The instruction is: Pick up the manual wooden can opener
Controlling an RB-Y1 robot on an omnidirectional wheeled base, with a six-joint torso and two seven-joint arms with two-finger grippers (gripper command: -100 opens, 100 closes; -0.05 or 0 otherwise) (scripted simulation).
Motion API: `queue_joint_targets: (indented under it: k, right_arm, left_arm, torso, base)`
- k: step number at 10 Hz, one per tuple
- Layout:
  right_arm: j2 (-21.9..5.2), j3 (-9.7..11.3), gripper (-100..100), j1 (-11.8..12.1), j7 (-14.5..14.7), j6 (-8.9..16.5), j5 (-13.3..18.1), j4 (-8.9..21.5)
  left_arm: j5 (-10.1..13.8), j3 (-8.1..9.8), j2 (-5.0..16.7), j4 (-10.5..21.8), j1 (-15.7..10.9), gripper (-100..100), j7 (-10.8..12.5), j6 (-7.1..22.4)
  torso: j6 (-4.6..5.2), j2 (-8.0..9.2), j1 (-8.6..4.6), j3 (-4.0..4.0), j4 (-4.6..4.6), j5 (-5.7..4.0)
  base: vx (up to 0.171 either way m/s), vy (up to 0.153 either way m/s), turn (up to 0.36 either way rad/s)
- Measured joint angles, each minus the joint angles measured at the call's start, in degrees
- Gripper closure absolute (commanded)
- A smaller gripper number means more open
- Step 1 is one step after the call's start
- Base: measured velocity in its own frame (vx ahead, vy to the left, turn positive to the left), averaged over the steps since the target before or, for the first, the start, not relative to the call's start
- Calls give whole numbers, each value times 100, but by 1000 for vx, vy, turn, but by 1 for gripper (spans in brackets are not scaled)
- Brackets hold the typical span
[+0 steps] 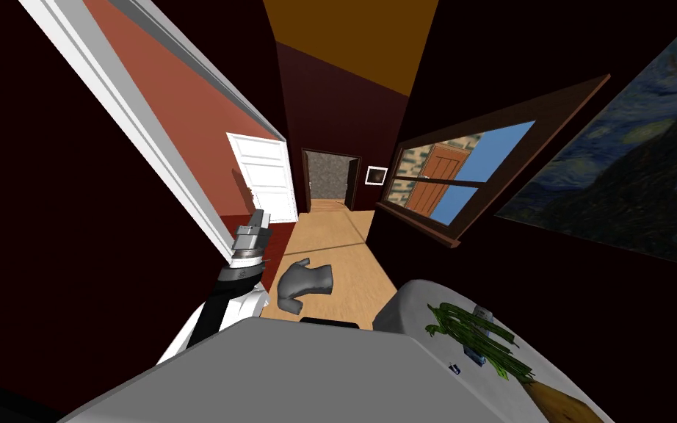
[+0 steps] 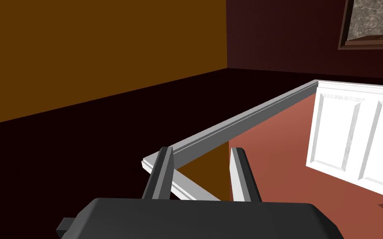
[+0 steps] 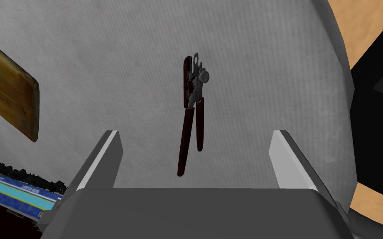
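The can opener (image 3: 187,128) lies flat on a pale grey tabletop (image 3: 269,62). It has two dark reddish-brown handles and a grey metal head. My right gripper (image 3: 195,132) hovers just above it, open, with the handles pointing back between the two fingers and the head farther out. Neither finger touches it. My left gripper (image 1: 258,219) is raised at the left, beside a white door frame, its fingers (image 2: 161,170) a narrow gap apart with nothing between them.
A wooden board (image 3: 8,95) and a blue striped toy train lie on the table to one side of the opener. Green stalks (image 1: 476,338) rest on the table (image 1: 403,308) at my right. A grey lump (image 1: 304,283) lies on the tan floor ahead.
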Motion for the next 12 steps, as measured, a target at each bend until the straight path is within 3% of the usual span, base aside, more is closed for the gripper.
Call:
queue_joint_targets:
  k: [1,5,6,10,11,12]
  right_arm:
    - [0,-2,-100,0,1,1,-1,-2]
    - [426,28,-100,-211,110,-128,42,475]
    - [436,26,100,-214,112,-140,46,490]
    - [425,22,100,-210,109,-135,45,487]
    - [425,22,0,-210,109,-135,44,486]
    - [425,22,100,-210,108,-135,44,486]
  left_arm:
    - [0,0,0,0,0,0,0,0]
    - [0,0,0,0,0,0,0,0]
    - [0,0,0,0,0,0,0,0]
    - [0,-1,-1,0,0,0,0,0]
    - [0,-1,-1,0,0,0,0,0]
    - [0,-1,-1,0,0,0,0,0]
  torso:
    - [-1,0,14,0,0,4]
    - [-1,7,13,4,2,4]
    - [0,4,17,3,1,5]
    - [-1,6,-14,5,4,-25]
    - [-1,6,-16,5,4,-26]
    - [-1,7,-17,6,4,-26]
  base:
    - [-9,-12,74]
    - [-15,-19,46]
    - [0,0,0]
    - [0,-1,0]
    - [0,0,0]
    - [10,11,-75]
